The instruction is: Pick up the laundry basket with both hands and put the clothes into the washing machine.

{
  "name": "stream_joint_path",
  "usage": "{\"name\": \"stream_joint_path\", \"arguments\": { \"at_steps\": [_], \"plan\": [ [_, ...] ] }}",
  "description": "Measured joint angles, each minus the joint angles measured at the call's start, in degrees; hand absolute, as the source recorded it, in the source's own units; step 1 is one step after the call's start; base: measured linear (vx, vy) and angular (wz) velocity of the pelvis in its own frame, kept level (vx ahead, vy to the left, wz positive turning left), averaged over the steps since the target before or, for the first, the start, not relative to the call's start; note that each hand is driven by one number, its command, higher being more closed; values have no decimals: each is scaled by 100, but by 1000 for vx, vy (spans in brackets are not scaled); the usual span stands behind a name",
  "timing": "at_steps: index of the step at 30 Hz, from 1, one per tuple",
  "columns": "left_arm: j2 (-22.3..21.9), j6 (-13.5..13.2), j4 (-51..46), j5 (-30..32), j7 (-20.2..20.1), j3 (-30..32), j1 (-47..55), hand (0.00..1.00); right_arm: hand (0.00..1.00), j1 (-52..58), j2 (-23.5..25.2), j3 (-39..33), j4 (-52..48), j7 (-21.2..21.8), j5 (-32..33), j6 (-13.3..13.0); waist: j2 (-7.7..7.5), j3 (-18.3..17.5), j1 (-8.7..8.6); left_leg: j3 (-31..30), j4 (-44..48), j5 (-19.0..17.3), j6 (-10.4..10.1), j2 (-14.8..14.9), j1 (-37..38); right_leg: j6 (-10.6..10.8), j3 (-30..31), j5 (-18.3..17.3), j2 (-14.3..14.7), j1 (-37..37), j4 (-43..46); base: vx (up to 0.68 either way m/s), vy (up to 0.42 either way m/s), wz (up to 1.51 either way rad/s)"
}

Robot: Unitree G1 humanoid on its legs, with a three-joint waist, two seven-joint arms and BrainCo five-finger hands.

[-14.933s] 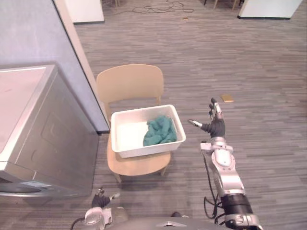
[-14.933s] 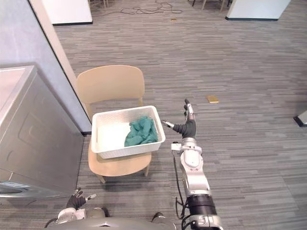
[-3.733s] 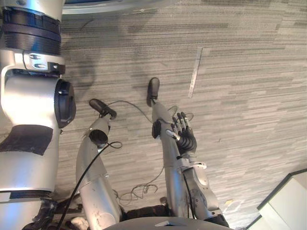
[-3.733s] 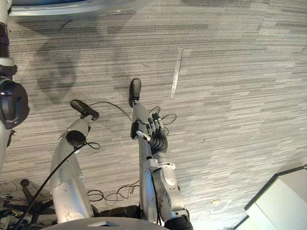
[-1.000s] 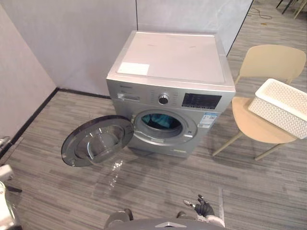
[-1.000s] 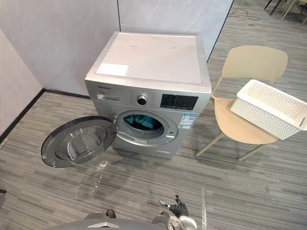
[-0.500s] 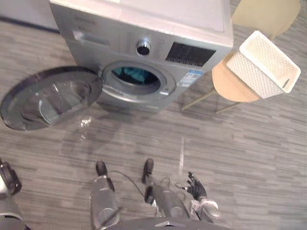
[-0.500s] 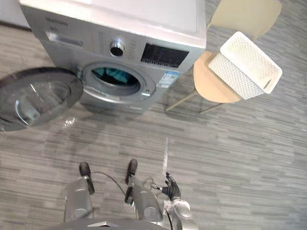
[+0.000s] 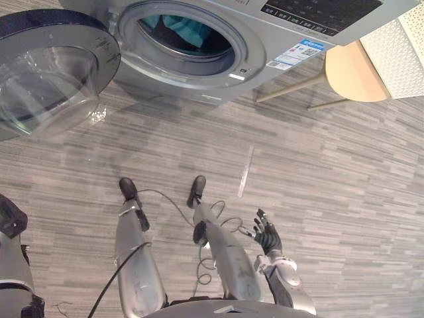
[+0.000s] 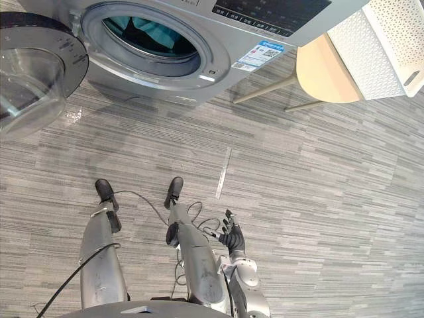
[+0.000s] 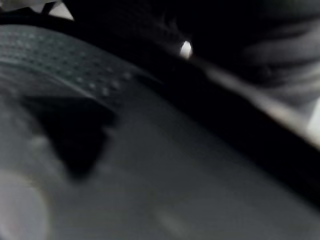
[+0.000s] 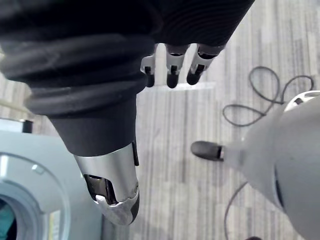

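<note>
**While the door stands open, teal clothes lie in the drum**

As you scan the head views from the left, you first meet the round glass door of the washing machine. It stands wide open, just left of the drum opening. Inside that opening lie the teal clothes, in the drum.

Right of the machine stands the tan chair. The white laundry basket rests on its seat, with a perforated wall turned toward you. Nearer to you lies the grey striped floor, with a pale strip on it.

Of the left hand you cannot tell whether it is open or closed. Its dark cover shows in its wrist view, very close to a grey dotted surface.

The right hand hangs low at the lower right, over the floor and well apart from machine, chair and basket. Its fingers are straight and spread, the thumb stands apart, and it holds nothing.
</note>
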Motion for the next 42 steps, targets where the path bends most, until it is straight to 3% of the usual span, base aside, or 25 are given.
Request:
{"name": "stream_joint_path", "arguments": {
  "at_steps": [2,4,7,10,13,15,16,17,20,24,29,38,42],
  "plan": [
    [-186,41,-127,-2,-312,161,369,0,0,4,-6,-6,2,47,-5,11,6,-4,89,115,-7,-64,-32,58,210,0,71,0,42,124,-18,133,25,-20],
    [-424,132,-209,3,-587,179,724,0,0,21,-65,-14,0,103,-12,24,111,-60,141,143,-9,-160,-55,94,352,1,148,-3,81,255,-61,116,22,-12],
    [-800,339,-312,2,-864,-208,1046,0,0,24,-117,-50,21,202,-58,125,231,-160,199,191,8,-298,-76,80,559,-49,184,-187,61,473,-69,100,19,5],
    [-1178,468,-305,5,-1036,-1244,1251,0,0,26,-292,-51,108,350,-218,230,322,-398,237,264,-40,-292,-66,15,865,-204,206,-370,-9,672,98,85,35,12],
    [-1621,511,-303,21,-1105,-2795,1434,0,0,25,-341,-64,390,408,-523,251,359,-691,221,415,-312,-237,-56,-217,1448,-265,268,-604,-214,945,407,92,84,15],
    [-1703,511,-389,8,-1138,-4231,1650,0,0,-68,-356,-62,952,504,-600,243,385,-983,71,489,-663,-105,10,-544,1817,-219,306,-690,-450,1060,535,88,112,15],
    [-1723,444,-855,-12,-1247,-5104,1801,0,0,-259,-405,-70,1487,525,-763,280,444,-1143,-95,536,-909,-26,75,-770,2007,-188,327,-708,-613,1115,567,43,94,12],
    [-1750,401,-1125,-58,-1292,-5314,1837,0,0,-307,-422,-71,1653,538,-827,308,465,-1178,-131,577,-980,-10,100,-839,2081,-166,357,-696,-642,1131,569,27,89,1],
    [-1717,288,-1900,-382,-1102,-5436,1904,0,0,-289,-417,-67,2020,618,-991,389,592,-1282,-233,738,-1190,20,148,-1057,2351,-47,512,-606,-805,1251,484,-5,89,-16],
    [-1737,-189,-3425,-465,-943,-5598,2355,0,0,-277,-401,-124,2203,735,-1047,397,736,-1426,-414,797,-1394,23,171,-1242,2697,11,673,-463,-900,1514,260,-23,53,-12],
    [-1900,-315,-3797,-500,-1098,-5570,3182,0,0,-279,-395,-356,2366,768,-1245,394,913,-1672,-466,913,-1727,79,153,-1369,2929,23,830,-403,-912,1550,89,-26,14,-19],
    [-2760,-301,-3921,-89,-1175,-5351,4754,0,0,-294,-380,-579,2541,873,-1457,402,895,-1796,-470,860,-2613,453,237,-1657,3389,150,837,-388,-964,1741,-106,33,12,2],
    [-2883,-297,-4008,-48,-1190,-5292,5127,0,0,-290,-356,-678,2566,877,-1485,481,858,-1843,-424,800,-2723,460,262,-1750,3495,183,822,-384,-1020,1834,-133,77,25,5]
  ]
}}
